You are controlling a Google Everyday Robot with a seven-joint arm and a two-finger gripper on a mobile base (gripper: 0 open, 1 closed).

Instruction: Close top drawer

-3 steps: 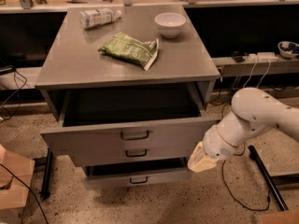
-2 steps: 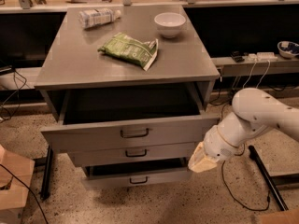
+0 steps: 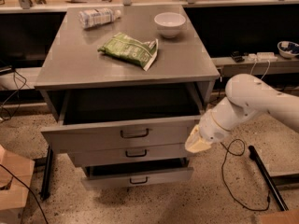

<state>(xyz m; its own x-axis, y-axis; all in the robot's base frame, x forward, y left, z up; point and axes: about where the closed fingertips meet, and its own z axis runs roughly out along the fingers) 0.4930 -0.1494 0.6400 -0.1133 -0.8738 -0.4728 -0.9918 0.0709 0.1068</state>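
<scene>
The top drawer (image 3: 93, 136) stands pulled out of the grey cabinet, its dark inside empty and its wide grey front carrying a small dark centre handle (image 3: 134, 133). My gripper (image 3: 196, 143), a yellowish tip on the white arm (image 3: 247, 101), is at the right end of the drawer's front, touching or nearly touching it.
Below are the middle drawer (image 3: 135, 154) and the bottom drawer (image 3: 140, 177), which is partly open. On the cabinet top (image 3: 60, 69) lie a green chip bag (image 3: 128, 50), a white bowl (image 3: 169, 23) and a lying bottle (image 3: 98, 17). A black cable (image 3: 229, 181) lies on the floor at right, and a cardboard box (image 3: 14, 185) at left.
My gripper has moved up and slightly left, onto the right end of the top drawer's front. The drawer front has not moved.
</scene>
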